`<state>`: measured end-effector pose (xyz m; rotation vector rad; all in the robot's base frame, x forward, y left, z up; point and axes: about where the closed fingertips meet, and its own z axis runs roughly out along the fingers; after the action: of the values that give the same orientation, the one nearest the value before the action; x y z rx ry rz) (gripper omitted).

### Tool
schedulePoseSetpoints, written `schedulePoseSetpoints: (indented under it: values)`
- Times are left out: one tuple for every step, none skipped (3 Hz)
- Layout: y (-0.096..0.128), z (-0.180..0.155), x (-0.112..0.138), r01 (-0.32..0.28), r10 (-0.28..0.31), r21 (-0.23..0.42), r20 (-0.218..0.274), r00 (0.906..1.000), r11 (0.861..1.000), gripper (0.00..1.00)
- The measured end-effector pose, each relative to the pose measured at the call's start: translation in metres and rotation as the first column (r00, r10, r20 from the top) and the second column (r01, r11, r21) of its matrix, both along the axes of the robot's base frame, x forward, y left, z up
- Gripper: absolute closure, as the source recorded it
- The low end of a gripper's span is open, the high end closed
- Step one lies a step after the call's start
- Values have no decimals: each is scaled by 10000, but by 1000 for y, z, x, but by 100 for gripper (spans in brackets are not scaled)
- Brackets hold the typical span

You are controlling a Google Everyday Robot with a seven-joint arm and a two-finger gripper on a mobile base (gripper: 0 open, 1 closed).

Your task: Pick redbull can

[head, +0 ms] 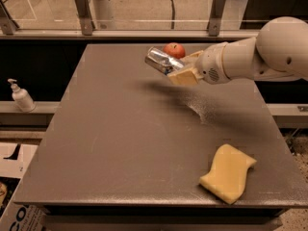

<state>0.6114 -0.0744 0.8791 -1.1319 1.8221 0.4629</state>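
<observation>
— Where's the slim shiny silver drink can [162, 60]?
— Upper centre of the frame, tilted, held off the grey desk [120, 143], clamped in the white arm's [250, 57] gripper [180, 68], just before the round red apple [174, 49]
— Anything else?
— A yellow sponge [228, 173], lower right

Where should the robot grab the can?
Across its round body near the right end, coming from the right. The can is sideways and slim, and the apple blocks the back. The gripper, at the far end of the table, holds it that way.

Shiny metal redbull can [161, 60] in matt gripper [182, 67] fingers [183, 77] above matt table [120, 143].
</observation>
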Motion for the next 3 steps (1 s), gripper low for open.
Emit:
schedulePoseSetpoints:
  values:
    - [-2,21,-23,-162,144,238,771,9969,9996,100]
    - [-5,44,-44,-338,250,582,1460,9890,9977,100]
    - [-5,64,-59,-567,398,843,1902,9809,9948,100]
